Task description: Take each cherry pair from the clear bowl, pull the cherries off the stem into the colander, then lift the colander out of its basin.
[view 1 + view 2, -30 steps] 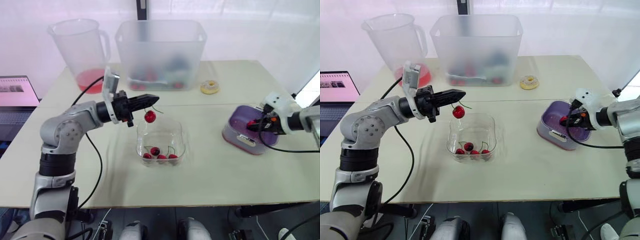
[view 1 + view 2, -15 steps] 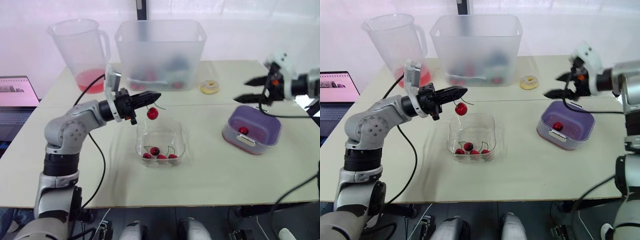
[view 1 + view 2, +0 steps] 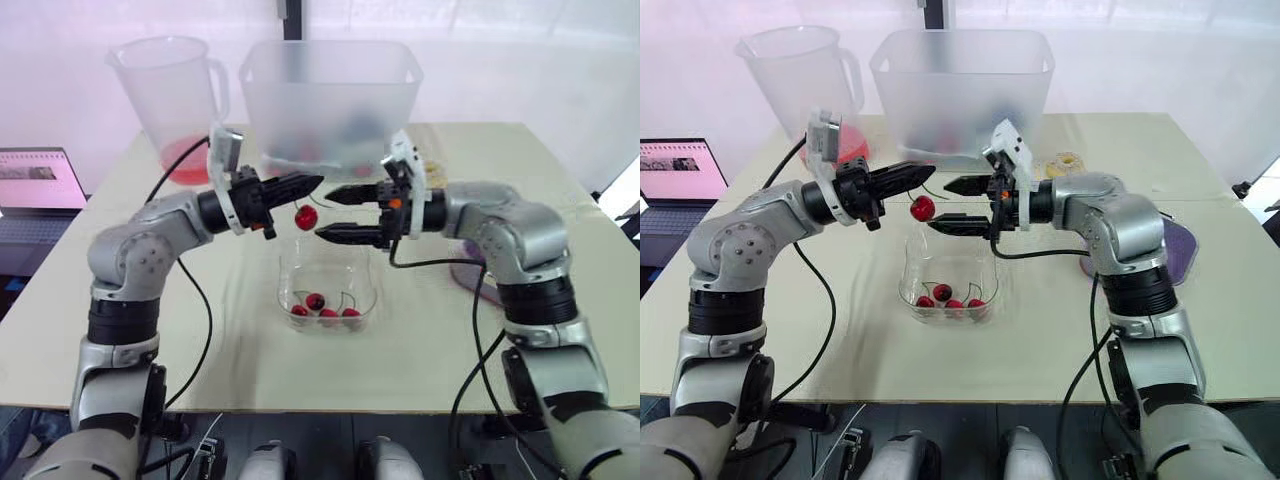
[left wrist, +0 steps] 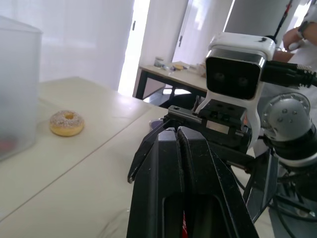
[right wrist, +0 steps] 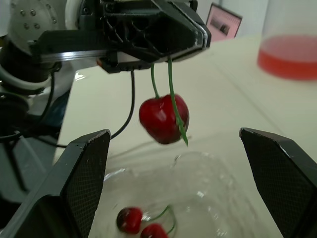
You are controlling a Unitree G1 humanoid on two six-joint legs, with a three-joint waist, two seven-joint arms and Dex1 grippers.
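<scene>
Swung to 9 o'clock, the right gripper (image 3: 324, 214), jaws spread, is readied to lightly clasp the soft red cherry (image 3: 306, 217), stem-pinched by the left gripper (image 3: 313, 183).

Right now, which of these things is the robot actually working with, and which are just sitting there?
In use: held cherry, left gripper, right gripper, clear bowl, purple colander.
Just lying about: pitcher, frosted bin, donut, laptop.

Cream table (image 3: 250, 365) before bright white curtain (image 3: 520, 60)
</scene>
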